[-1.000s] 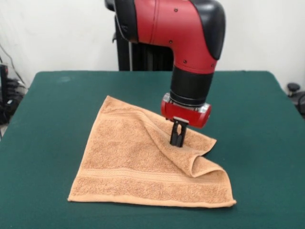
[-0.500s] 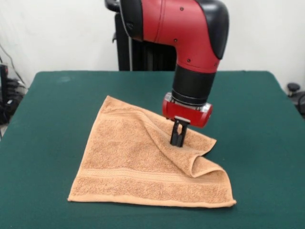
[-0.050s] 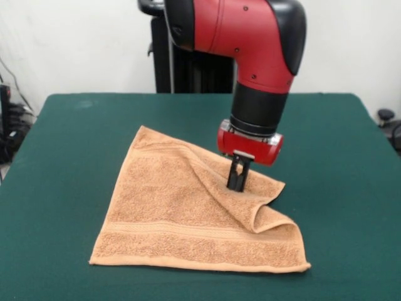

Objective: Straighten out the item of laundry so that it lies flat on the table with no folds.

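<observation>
front view: towel (image 3: 182, 216) sits mid-tabletop (image 3: 75, 157), toward the near edge, mostly spread out. one corner on the picture's right is folded back over the body, leaving a raised ridge and a loose flap that sags into a pocket near the lower right. rest of it lies flat; woven band stripes are visible along the near edge and the upper left edge. no tag visible from here.

gripper (image 3: 237, 183) is planted on the folded part, just above the ridge. fingers look closed together, tips buried in the terry. can't tell whether they've pinched cloth or are only pressing on it.

risks, as judgement:
- if the pinch caught both layers, pulling outward drags the whole towel across the felt instead of opening the fold.
- if the grip is only a few loops of pile, it slips out mid-pull and the flap drops back creased.
- pulling the wrong way rolls the ridge further over rather than flattening it.
- felt looks grippy, so the bottom layer may bunch.
</observation>
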